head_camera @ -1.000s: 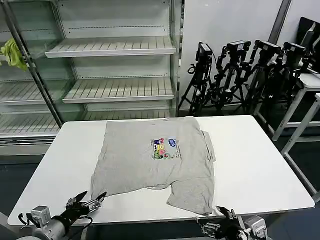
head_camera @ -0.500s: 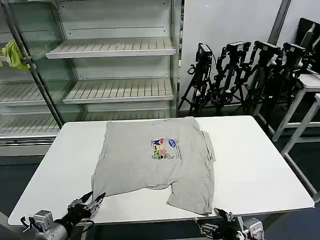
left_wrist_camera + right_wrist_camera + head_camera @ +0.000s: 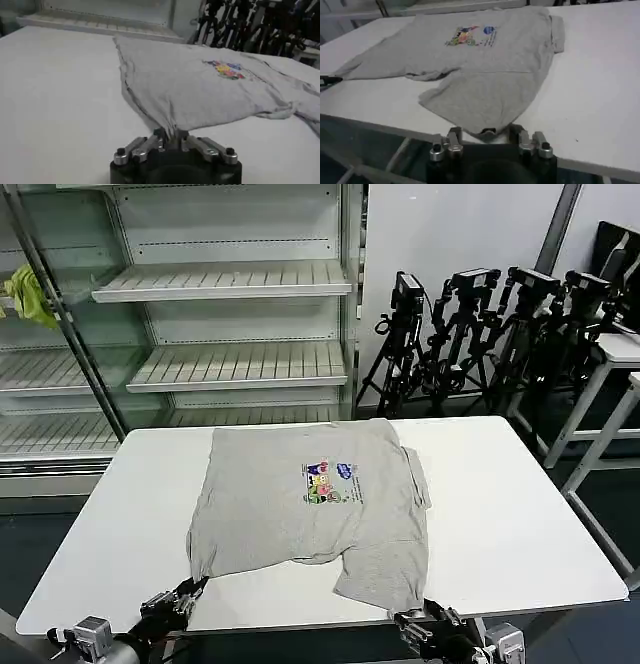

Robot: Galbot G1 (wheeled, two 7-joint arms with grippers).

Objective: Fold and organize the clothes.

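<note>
The clothes are one light grey T-shirt [image 3: 300, 504] with a small coloured print [image 3: 330, 481], lying partly folded on the white table [image 3: 510, 514]. At the table's front left, my left gripper [image 3: 190, 592] is shut on the shirt's near left corner. In the left wrist view the cloth [image 3: 200, 85] bunches into the left gripper [image 3: 170, 135]. At the front edge my right gripper [image 3: 420, 619] is open. In the right wrist view the hem of the T-shirt [image 3: 485, 65] lies between the spread fingers of the right gripper [image 3: 486, 134].
Behind the table stand white shelves [image 3: 230, 279] with a yellow-green cloth [image 3: 28, 292] on the far left. Black tripods [image 3: 480, 334] crowd the back right, and another white table [image 3: 620, 349] stands at the right. Bare tabletop lies on both sides of the shirt.
My left gripper moved in to the shirt's near left corner and shut on it; that corner has shifted a little to the right. My right gripper moved down to the hem.
</note>
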